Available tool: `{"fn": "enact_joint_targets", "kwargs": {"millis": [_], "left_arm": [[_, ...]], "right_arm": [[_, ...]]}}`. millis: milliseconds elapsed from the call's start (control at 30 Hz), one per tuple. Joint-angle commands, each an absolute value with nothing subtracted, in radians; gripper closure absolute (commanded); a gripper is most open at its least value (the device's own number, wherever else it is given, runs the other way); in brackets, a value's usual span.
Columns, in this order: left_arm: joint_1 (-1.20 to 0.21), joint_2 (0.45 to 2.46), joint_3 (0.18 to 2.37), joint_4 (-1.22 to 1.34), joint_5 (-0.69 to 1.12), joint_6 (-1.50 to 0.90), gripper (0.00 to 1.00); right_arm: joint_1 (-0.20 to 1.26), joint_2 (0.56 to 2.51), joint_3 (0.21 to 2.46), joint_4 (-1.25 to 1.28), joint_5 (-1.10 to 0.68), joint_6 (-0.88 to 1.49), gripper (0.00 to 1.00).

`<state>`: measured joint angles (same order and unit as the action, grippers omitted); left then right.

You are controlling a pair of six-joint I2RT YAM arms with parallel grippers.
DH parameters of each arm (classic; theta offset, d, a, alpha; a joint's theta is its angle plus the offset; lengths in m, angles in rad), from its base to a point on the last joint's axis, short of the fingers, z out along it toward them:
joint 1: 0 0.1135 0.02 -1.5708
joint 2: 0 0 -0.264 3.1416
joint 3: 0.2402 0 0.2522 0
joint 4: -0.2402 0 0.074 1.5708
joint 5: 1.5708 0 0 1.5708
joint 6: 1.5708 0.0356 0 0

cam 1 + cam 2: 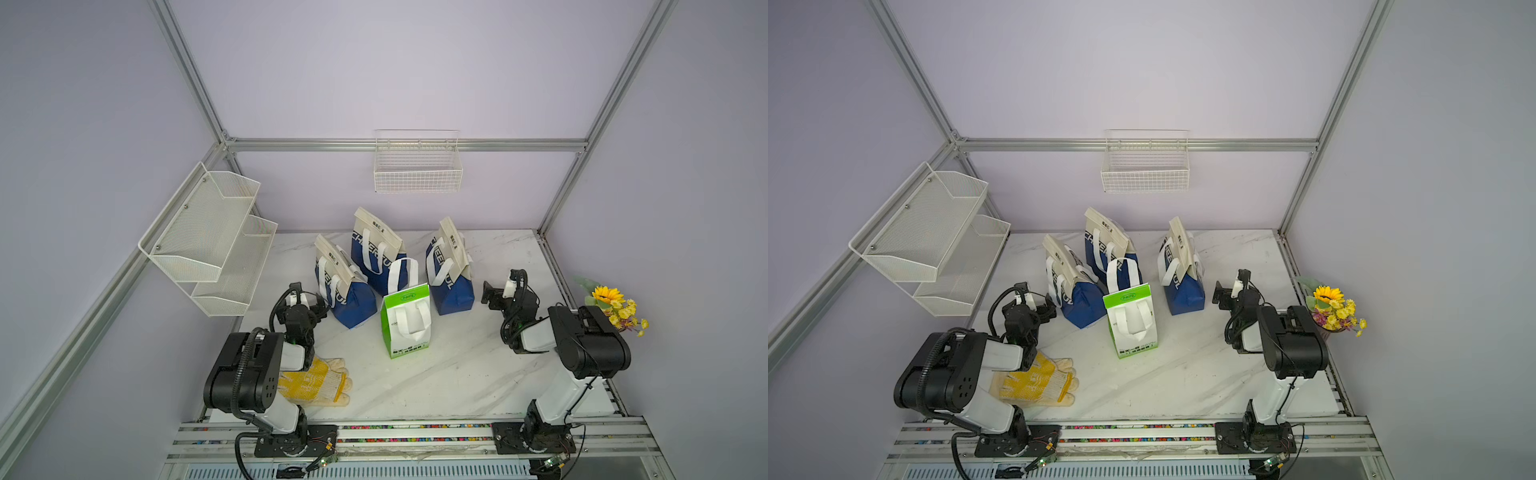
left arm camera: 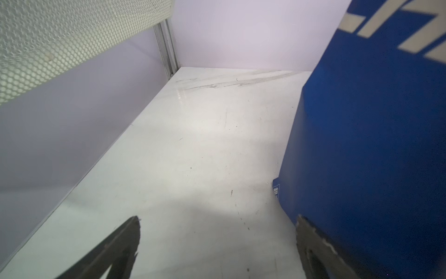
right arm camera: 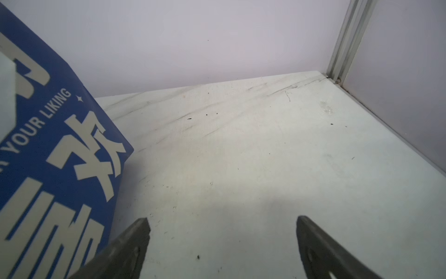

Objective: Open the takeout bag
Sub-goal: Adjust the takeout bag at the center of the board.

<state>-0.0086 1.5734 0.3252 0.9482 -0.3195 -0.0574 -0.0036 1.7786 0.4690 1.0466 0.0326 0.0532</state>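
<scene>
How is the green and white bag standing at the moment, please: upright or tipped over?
Upright: in both top views the green and white bag stands on its base on the table, one handle rising above it.

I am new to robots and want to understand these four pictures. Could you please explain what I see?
These are two robot arms at a table. Two pictures come from two cameras above; the other two from cameras on the arms' wrists, looking past the left gripper and the right gripper. On the table stand three blue-and-beige bags and, in front, a green-and-white bag; yellow-and-white gloves lie on the robot's left, flowers on its right. Both grippers are open and hold nothing.
</scene>
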Motion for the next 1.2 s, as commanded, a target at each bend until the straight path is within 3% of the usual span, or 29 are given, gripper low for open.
{"fn": "enact_joint_targets", "kwargs": {"millis": [0,667,733,767,833,933,1000,1033,1100,1167], "left_arm": [[-0.008,1.572,0.367,0.973,-0.315,-0.040,0.00],[-0.008,1.573,0.365,0.974,-0.324,-0.049,0.00],[-0.008,1.569,0.364,0.972,-0.324,-0.050,0.00],[-0.008,1.563,0.362,0.988,-0.335,-0.045,0.00],[-0.013,1.449,0.432,0.762,-0.415,-0.085,0.00],[-0.045,1.290,0.632,0.340,-0.707,-0.245,0.00],[-0.051,1.192,0.807,-0.120,-0.864,-0.574,0.00],[-0.049,1.158,0.887,-0.327,-0.823,-0.683,0.00],[-0.092,1.106,0.922,-0.408,-0.679,-0.685,0.00],[-0.223,1.068,0.891,-0.410,-0.666,-0.681,0.00]], "right_arm": [[0.004,1.776,0.469,1.081,0.035,0.037,0.03],[0.005,1.775,0.468,1.083,0.033,0.038,0.03],[0.006,1.742,0.482,1.048,0.130,0.075,0.03],[0.006,1.670,0.513,0.939,0.224,0.103,0.03],[0.006,1.514,0.739,0.380,0.378,0.243,0.03],[0.006,1.446,1.067,-0.204,0.368,0.432,0.03],[0.003,1.443,1.096,-0.369,0.366,0.598,0.03],[-0.031,1.441,1.098,-0.407,0.200,0.584,0.03],[-0.022,1.400,1.091,-0.458,0.107,0.575,0.03],[0.098,1.276,1.043,-0.499,0.229,0.594,0.03]]}}
